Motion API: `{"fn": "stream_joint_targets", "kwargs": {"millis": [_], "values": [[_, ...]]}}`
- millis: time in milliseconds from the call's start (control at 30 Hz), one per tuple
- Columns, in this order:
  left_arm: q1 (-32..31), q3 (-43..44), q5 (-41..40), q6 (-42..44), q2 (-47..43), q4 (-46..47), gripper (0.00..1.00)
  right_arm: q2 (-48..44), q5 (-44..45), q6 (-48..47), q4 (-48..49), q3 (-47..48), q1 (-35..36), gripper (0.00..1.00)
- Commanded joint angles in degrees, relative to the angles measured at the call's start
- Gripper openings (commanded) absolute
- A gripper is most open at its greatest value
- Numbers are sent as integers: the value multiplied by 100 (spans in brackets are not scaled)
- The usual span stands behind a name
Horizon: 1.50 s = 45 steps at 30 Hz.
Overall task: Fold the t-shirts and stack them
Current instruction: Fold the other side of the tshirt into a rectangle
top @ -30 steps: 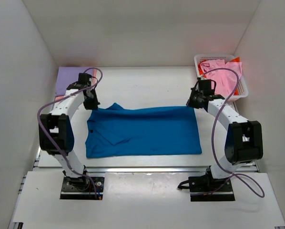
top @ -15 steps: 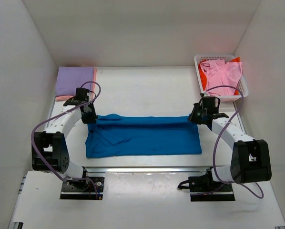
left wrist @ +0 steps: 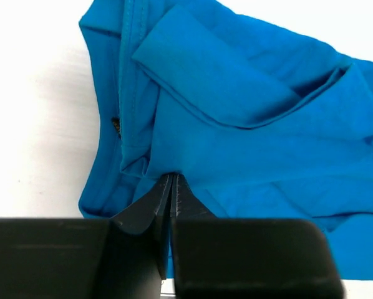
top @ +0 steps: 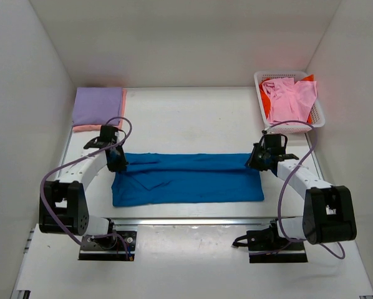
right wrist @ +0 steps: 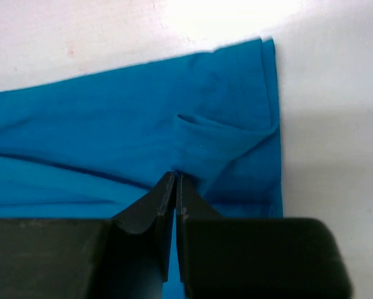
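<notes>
Your blue t-shirt (top: 186, 179) lies flat on the white table (top: 186, 118), to the left of the white mesh basket (top: 259, 93) and nearer the arm bases than it. The shirt is doubled lengthwise into a long band, collar end farthest from the basket. Its far edge is turned over onto the body, and soft creases run along the fold.

Your left gripper (left wrist: 171, 177) sits at the band's far corner at the collar end, well away from the basket. Its jaws are pressed almost together, with a pucker of blue cloth caught at the tips. Your right gripper (right wrist: 176, 176) sits at the far corner closest to the basket, just on the basket's near side. Its jaws are clenched on a small raised tuck of the hem. Both arms reach low across the table, their purple cables looping above them.

In the basket a pink t-shirt (top: 289, 99) lies heaped, with an orange-red t-shirt (top: 309, 78) showing beneath it. Far to the left of the basket, at the opposite back corner, a folded lavender t-shirt (top: 98, 104) rests on a salmon t-shirt (top: 90, 128), of which only the edges peek out. Both piles lie well apart from the blue t-shirt.
</notes>
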Motion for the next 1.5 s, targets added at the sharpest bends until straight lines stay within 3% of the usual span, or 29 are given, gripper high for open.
{"fn": "stream_joint_targets", "kwargs": {"millis": [0,200,367,533,733,1033,1467], "values": [[54,-111,-204,-135,-382,38,14,-430,158,212,-378,-182,35,3],[11,99,-326,-293,-559,-58,28,-783,-24,292,-590,-332,-202,20],[19,301,-283,-337,-567,-85,34,-678,-140,37,-415,-114,-264,22],[-51,311,-187,-425,-436,292,38,-152,-507,-261,-64,221,-89,14],[-209,434,-28,-645,206,609,35,648,-921,-367,236,739,455,7],[-52,354,-28,-645,162,672,36,1879,-1387,-24,719,1258,1335,5],[-34,258,-11,-575,-39,583,38,2258,-2020,-173,703,1591,2091,3]]}}
